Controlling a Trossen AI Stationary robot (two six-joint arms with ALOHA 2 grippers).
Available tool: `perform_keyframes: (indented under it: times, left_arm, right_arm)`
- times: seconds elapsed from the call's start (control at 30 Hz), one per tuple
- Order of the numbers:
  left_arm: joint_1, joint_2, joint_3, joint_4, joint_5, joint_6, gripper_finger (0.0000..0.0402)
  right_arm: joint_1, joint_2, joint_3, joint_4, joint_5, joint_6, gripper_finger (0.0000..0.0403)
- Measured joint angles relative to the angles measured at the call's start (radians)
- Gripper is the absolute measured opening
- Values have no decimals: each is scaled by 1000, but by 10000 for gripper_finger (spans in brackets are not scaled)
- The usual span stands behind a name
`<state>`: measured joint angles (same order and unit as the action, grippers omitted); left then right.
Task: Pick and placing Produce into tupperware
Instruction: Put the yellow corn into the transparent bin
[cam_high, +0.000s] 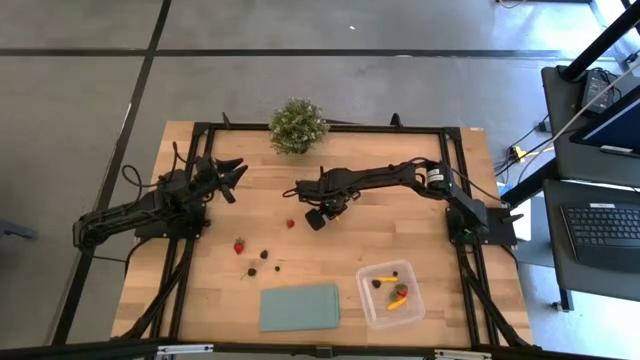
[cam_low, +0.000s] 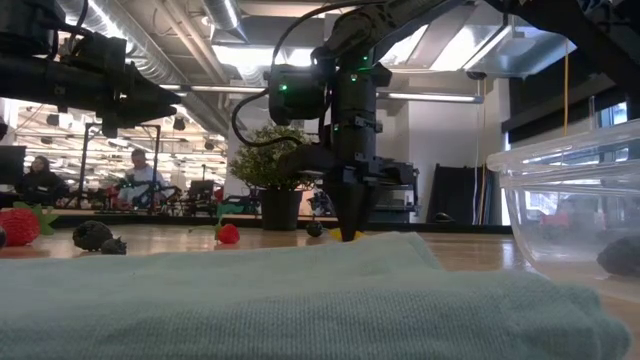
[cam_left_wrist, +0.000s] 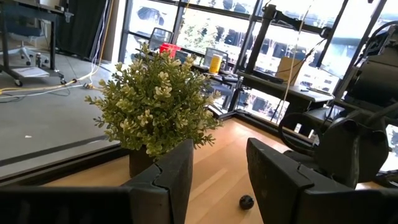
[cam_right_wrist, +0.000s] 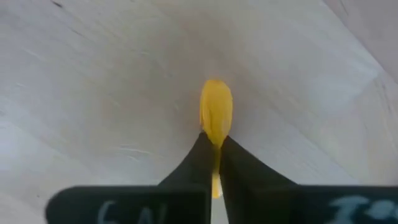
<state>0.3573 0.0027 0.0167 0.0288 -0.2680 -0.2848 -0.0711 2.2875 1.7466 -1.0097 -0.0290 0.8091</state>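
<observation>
Down at the table's middle, right gripper (cam_right_wrist: 214, 152) clamped on a yellow piece (cam_right_wrist: 216, 112) lying on the wood. Left gripper (cam_left_wrist: 217, 180) raised near the potted plant (cam_high: 297, 125), fingers apart, empty. Tupperware (cam_high: 372, 300) at the near right, holding perhaps five produce pieces. Strawberries (cam_high: 239, 245) and dark berries (cam_high: 264, 256) loose beside the green sheet (cam_high: 300, 306).

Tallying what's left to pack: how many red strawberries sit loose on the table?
2: one strawberry near the dark berries, another strawberry beside the right pincer. The one in the tupperware is already packed.
</observation>
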Motion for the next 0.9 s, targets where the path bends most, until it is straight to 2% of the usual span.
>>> perform_keyframes:
  times: [0.7, 0.9]
  left_arm:
    - [0, 0, 0, 0, 0, 0, 143]
    - [0, 0, 0, 0, 0, 0, 143]
  right_arm:
    - [-4, -6, 1, 6, -49, -38, 14]
    - [1, -28, 51, 103, -33, -78, 12]
